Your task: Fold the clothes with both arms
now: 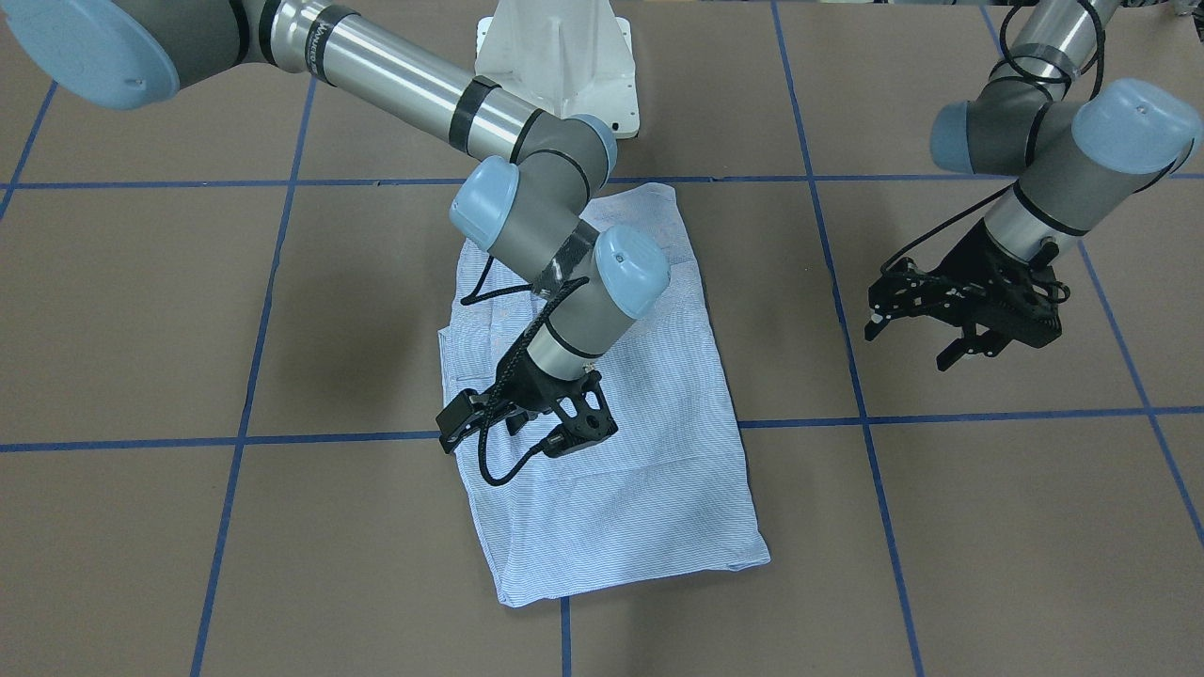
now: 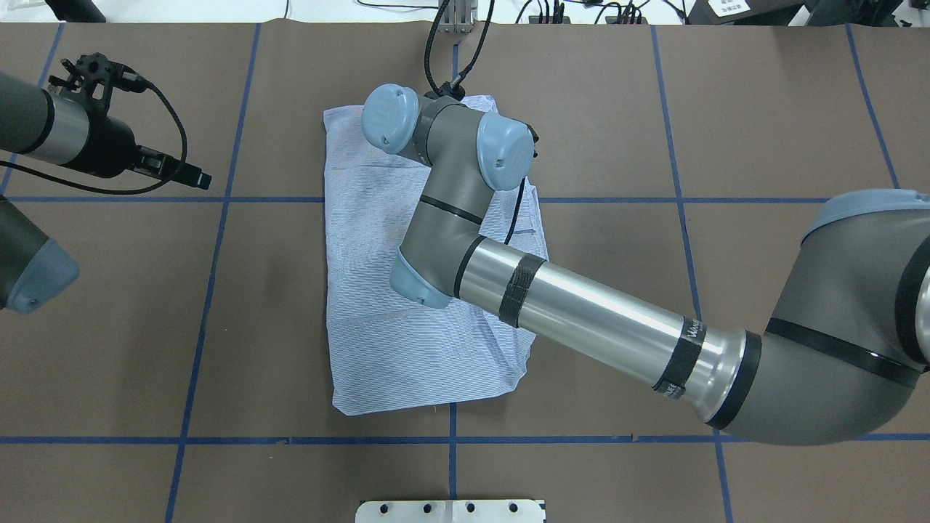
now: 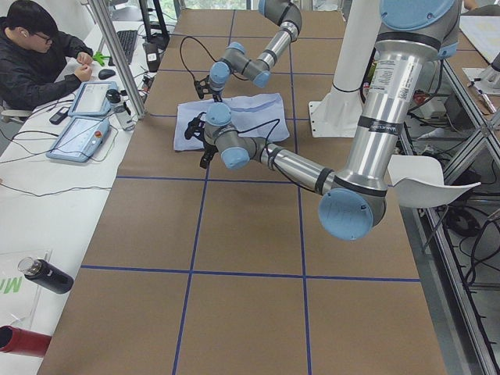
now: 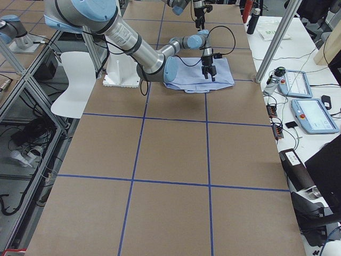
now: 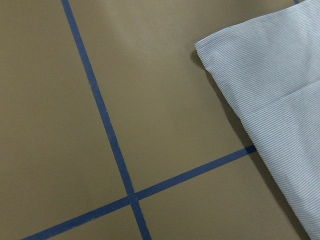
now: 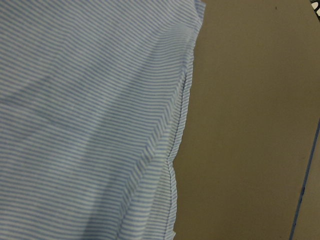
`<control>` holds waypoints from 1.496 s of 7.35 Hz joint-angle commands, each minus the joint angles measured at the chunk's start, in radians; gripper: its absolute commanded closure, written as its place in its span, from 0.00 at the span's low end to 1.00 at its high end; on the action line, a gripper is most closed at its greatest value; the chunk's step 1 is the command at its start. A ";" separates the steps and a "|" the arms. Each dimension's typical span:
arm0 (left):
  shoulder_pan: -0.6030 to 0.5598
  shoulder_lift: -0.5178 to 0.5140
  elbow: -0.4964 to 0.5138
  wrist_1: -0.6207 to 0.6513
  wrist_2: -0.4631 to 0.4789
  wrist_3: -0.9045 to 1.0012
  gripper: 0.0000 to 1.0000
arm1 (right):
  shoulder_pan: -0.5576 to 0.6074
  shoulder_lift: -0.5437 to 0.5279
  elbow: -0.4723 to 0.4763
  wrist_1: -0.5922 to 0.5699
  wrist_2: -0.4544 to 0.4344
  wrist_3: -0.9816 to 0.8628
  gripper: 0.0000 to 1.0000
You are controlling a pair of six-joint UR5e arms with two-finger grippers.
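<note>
Light blue striped shirt, folded; likely limp, pinch corners | right black gripper over shirt; opening unclear | left black gripper apart; spread, empty

A blue shirt lies folded on the brown table, which has blue lines on it. The big near arm is the left arm. It bends low, and its gripper hangs by the shirt's near side. The small far arm is the right arm. It reaches down over the shirt. A white base stands near the shirt. A person sits at a desk with two tablets
</note>
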 commanded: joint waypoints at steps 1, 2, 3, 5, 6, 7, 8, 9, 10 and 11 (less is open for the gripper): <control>0.000 -0.001 0.000 0.000 -0.001 0.000 0.00 | 0.003 -0.003 -0.005 0.104 0.000 0.105 0.00; 0.001 -0.001 0.001 0.000 0.000 0.000 0.00 | 0.000 -0.011 -0.013 0.153 0.005 0.189 0.00; 0.001 -0.001 0.002 0.000 -0.001 0.000 0.00 | -0.001 -0.011 -0.028 0.165 0.005 0.207 0.00; 0.001 -0.003 0.003 0.000 -0.001 0.000 0.00 | -0.005 -0.012 -0.060 0.159 0.006 0.172 0.00; 0.001 -0.003 0.003 0.000 0.000 0.000 0.00 | -0.005 -0.014 -0.059 0.140 0.006 0.117 0.00; 0.003 -0.003 0.003 0.000 0.000 0.000 0.00 | -0.005 -0.012 -0.037 0.076 0.005 0.054 0.00; 0.001 -0.003 0.002 0.000 -0.001 -0.002 0.00 | -0.003 -0.018 0.010 -0.005 0.003 0.002 0.00; 0.001 -0.003 0.002 0.000 0.000 -0.002 0.00 | -0.003 -0.047 0.068 -0.048 0.002 -0.031 0.00; 0.001 -0.003 0.003 0.000 0.000 -0.002 0.00 | -0.003 -0.105 0.132 -0.052 -0.001 -0.037 0.00; 0.001 -0.003 0.002 0.000 0.000 -0.002 0.00 | -0.003 -0.142 0.160 -0.052 -0.003 -0.046 0.00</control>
